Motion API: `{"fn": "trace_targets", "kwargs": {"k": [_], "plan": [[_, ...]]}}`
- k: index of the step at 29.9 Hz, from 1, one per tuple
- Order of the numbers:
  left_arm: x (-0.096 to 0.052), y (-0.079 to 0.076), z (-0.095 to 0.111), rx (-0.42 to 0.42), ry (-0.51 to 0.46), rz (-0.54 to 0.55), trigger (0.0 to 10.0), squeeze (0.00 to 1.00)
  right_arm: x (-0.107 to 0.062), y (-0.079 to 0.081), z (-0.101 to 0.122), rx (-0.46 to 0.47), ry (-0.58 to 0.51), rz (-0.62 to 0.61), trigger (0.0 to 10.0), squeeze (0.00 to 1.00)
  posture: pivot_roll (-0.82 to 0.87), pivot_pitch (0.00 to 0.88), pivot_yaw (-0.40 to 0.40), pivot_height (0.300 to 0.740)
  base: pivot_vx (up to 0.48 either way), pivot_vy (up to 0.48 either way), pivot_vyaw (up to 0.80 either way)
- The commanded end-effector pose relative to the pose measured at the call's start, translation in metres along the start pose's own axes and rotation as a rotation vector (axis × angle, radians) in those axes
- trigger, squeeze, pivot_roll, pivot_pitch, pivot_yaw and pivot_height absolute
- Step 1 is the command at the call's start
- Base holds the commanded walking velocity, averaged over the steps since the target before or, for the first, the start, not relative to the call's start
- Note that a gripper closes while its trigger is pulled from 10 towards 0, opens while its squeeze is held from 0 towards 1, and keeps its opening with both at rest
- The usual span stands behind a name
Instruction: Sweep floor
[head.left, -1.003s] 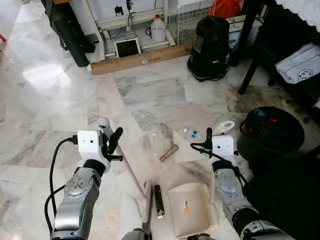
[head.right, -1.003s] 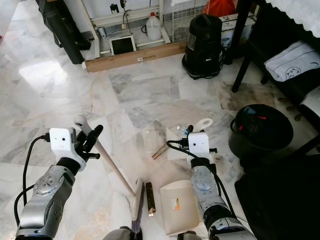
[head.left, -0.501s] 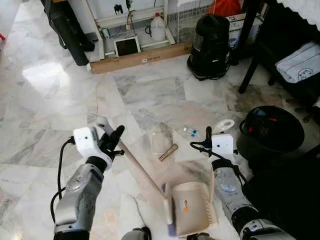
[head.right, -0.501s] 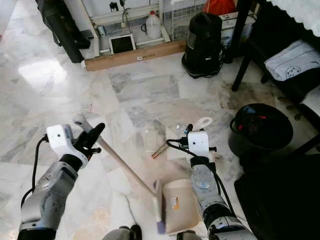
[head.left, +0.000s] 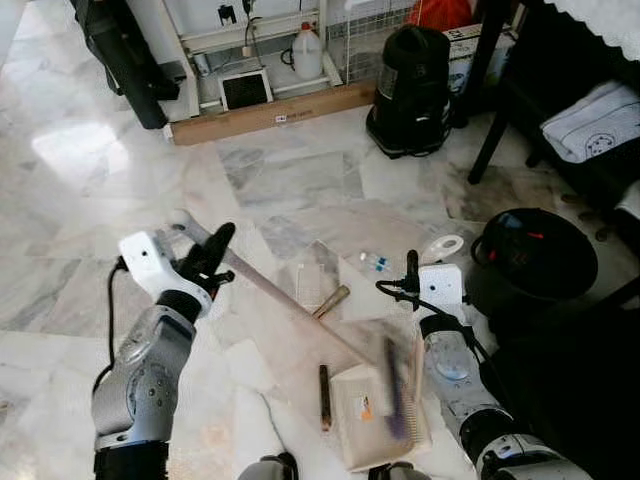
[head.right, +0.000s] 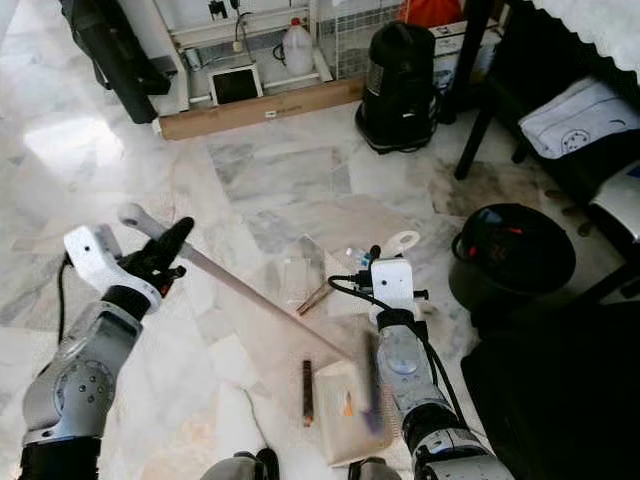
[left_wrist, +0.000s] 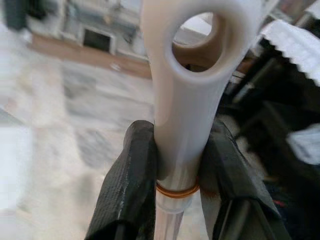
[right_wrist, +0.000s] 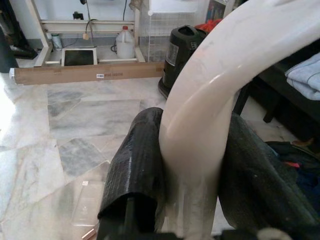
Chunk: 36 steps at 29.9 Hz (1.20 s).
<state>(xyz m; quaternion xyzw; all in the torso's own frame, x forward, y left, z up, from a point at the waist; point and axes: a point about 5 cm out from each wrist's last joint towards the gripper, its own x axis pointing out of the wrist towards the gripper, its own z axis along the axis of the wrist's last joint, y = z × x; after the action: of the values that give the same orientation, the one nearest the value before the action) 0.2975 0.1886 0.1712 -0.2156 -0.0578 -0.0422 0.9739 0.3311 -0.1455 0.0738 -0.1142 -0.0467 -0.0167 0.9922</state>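
Observation:
My left gripper (head.left: 213, 252) is shut on the top of a cream broom handle (left_wrist: 183, 120), just below its hanging ring. The broom stick (head.left: 290, 304) slants down to the right across the floor. Its bristle head (head.left: 396, 385) is blurred and lies over the cream dustpan (head.left: 352, 418). My right gripper (head.left: 411, 268) is shut on the dustpan's curved cream handle (right_wrist: 210, 100), whose ring end (head.left: 441, 245) points up. A dark brown stick (head.left: 324, 397) lies just left of the dustpan. A gold tube (head.left: 335, 301), a clear plastic piece (head.left: 312, 281) and a small bottle (head.left: 378, 263) lie farther ahead.
A round black bin (head.left: 545, 258) sits at the right beside dark furniture. A black vacuum (head.left: 412, 88), a long cardboard tube (head.left: 280, 114), a white jug (head.left: 306, 60) and a rack stand at the back. A dark table leg (head.left: 489, 132) stands back right.
The broom head has swept from left of the brown stick to the right, onto the dustpan. My left gripper rose and moved left, tilting the handle flatter. The right gripper held still.

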Motion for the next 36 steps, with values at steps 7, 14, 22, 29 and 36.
{"fn": "trace_targets", "kwargs": {"k": [7,14,22,29,36], "plan": [[-0.01,0.011,0.027,0.28,-0.156,0.084,10.0,0.0,-0.013,0.005,-0.021,-0.008,0.109,0.026,10.0,0.0,0.22,0.216,0.076,0.74,0.0,0.0,0.0],[-0.014,0.013,-0.002,0.558,-0.012,-0.007,10.0,0.0,-0.013,0.005,-0.021,-0.009,0.112,0.028,10.0,0.0,0.22,0.218,0.076,0.74,0.0,0.0,0.0],[-0.015,0.009,-0.044,0.514,0.101,-0.063,10.0,0.0,-0.014,0.004,-0.021,-0.012,0.107,0.026,10.0,0.0,0.2,0.225,0.078,0.74,0.0,0.0,0.0],[-0.009,0.017,-0.064,0.438,0.108,0.002,10.0,0.0,-0.015,0.001,-0.022,-0.016,0.1,0.02,10.0,0.0,0.18,0.227,0.079,0.74,0.0,0.0,0.0],[-0.001,0.02,-0.07,0.212,0.125,0.049,10.0,0.0,-0.016,0.001,-0.023,-0.022,0.103,0.025,10.0,0.0,0.17,0.229,0.074,0.74,0.0,0.0,0.0]]}}
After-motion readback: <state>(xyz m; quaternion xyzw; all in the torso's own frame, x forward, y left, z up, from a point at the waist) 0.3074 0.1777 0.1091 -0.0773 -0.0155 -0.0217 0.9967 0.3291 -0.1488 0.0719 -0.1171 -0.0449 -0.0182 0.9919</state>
